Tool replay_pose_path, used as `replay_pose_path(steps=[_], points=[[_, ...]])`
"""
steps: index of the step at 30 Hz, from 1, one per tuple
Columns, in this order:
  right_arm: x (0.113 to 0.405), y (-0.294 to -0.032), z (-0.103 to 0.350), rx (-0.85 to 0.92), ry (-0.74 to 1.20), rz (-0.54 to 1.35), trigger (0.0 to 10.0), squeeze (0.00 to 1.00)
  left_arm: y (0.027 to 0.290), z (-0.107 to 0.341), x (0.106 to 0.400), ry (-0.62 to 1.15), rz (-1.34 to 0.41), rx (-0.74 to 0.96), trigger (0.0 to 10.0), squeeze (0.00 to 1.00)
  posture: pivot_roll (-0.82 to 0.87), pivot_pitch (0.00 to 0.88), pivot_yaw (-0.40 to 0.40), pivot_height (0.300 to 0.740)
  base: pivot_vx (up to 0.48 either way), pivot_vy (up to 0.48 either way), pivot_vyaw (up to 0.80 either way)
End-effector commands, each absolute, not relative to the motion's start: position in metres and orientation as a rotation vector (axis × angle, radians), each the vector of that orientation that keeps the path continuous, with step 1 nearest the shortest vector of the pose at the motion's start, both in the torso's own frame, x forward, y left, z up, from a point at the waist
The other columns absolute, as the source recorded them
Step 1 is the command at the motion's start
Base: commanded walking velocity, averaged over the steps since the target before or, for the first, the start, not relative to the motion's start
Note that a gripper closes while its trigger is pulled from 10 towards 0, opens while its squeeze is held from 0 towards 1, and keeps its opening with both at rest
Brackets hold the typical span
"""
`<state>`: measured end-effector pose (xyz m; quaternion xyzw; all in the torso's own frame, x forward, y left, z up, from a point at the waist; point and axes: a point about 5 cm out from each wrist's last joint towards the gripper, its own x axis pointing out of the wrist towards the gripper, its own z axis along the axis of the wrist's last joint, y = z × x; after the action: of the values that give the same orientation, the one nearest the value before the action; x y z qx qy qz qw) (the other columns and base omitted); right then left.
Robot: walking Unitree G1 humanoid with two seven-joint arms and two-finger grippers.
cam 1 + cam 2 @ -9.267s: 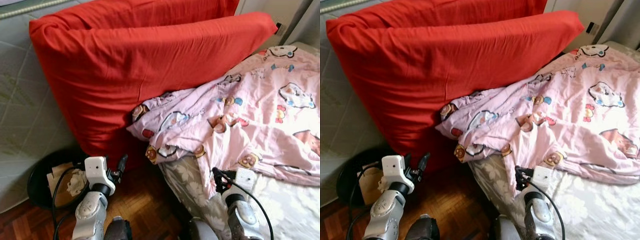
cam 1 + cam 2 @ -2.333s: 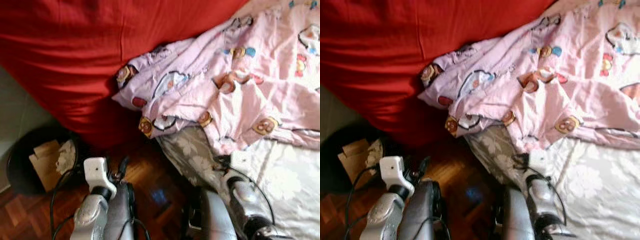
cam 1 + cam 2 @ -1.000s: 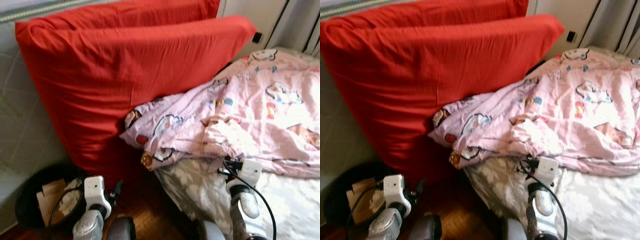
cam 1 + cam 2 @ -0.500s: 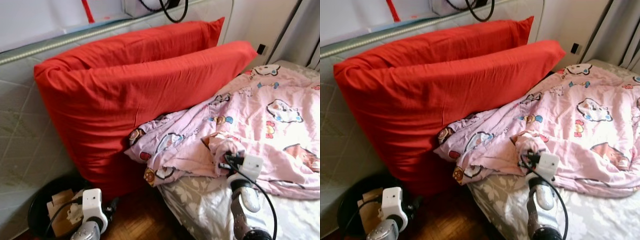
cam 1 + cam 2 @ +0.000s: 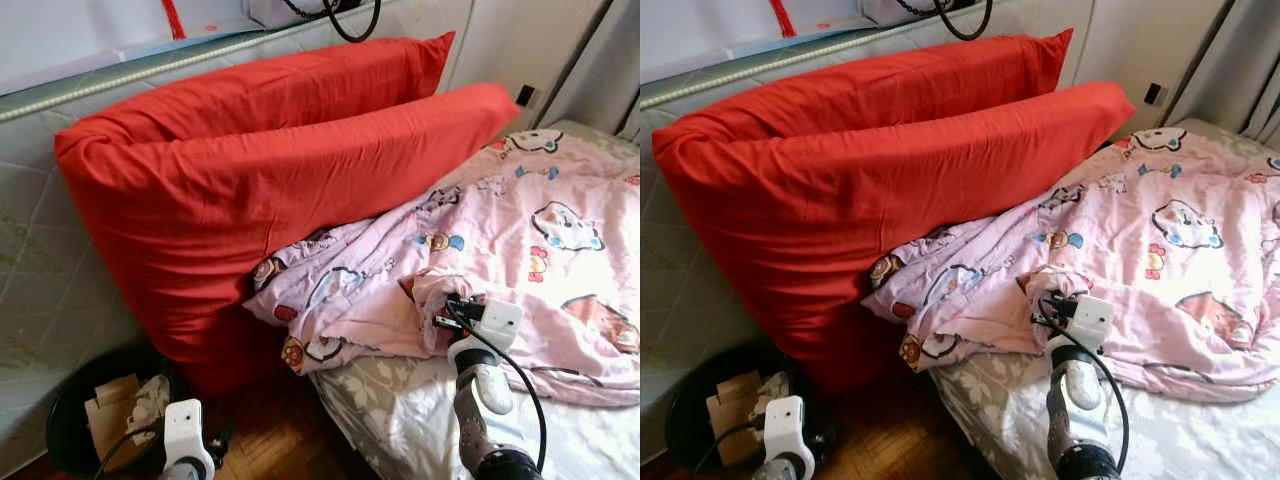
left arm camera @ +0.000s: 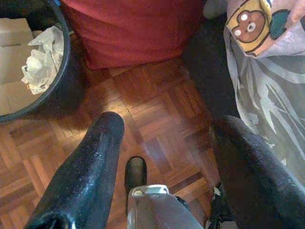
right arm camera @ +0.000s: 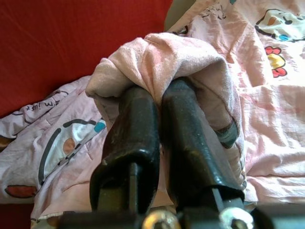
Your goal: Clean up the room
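Observation:
A pink cartoon-print blanket lies crumpled over the bed, its edge spilling toward one big folded red cushion. My right gripper is shut on a raised fold of that blanket, which drapes over the fingertips; the eye views place the gripper near the bed's front edge. Down beside the bed my left gripper hangs open above the parquet floor with nothing between its fingers.
A black bin with cardboard and crumpled paper stands on the floor under the cushion. The grey floral bedsheet hangs over the mattress edge. A padded wall is on the left, curtains at the far right.
The camera tilted up over the last second. My right gripper has lifted a bunched fold of the pink blanket off the bed edge. The left arm sits lower in view.

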<state>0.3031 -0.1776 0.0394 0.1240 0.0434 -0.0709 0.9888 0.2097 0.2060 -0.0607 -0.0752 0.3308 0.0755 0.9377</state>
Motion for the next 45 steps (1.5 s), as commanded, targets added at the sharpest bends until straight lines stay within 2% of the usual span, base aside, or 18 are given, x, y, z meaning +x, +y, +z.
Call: replay_pose_path(steps=[1,26,45], points=[[0.303,-0.177,0.038,0.255,0.102,-0.149,10.0,0.00,0.207,-0.067,0.201,0.719,0.181,-0.166,10.0,0.00,0.02,0.170,-0.028,0.740,0.000,0.000,0.00],[0.303,-0.178,0.041,0.226,0.088,-0.163,10.0,0.00,0.206,-0.078,0.183,0.809,0.170,-0.179,10.0,0.00,0.02,0.187,-0.016,0.740,0.000,0.000,0.00],[0.302,-0.177,0.039,0.228,0.084,-0.169,10.0,0.00,0.202,-0.083,0.175,0.848,0.146,-0.174,10.0,0.00,0.01,0.163,-0.005,0.740,0.000,0.000,0.00]])
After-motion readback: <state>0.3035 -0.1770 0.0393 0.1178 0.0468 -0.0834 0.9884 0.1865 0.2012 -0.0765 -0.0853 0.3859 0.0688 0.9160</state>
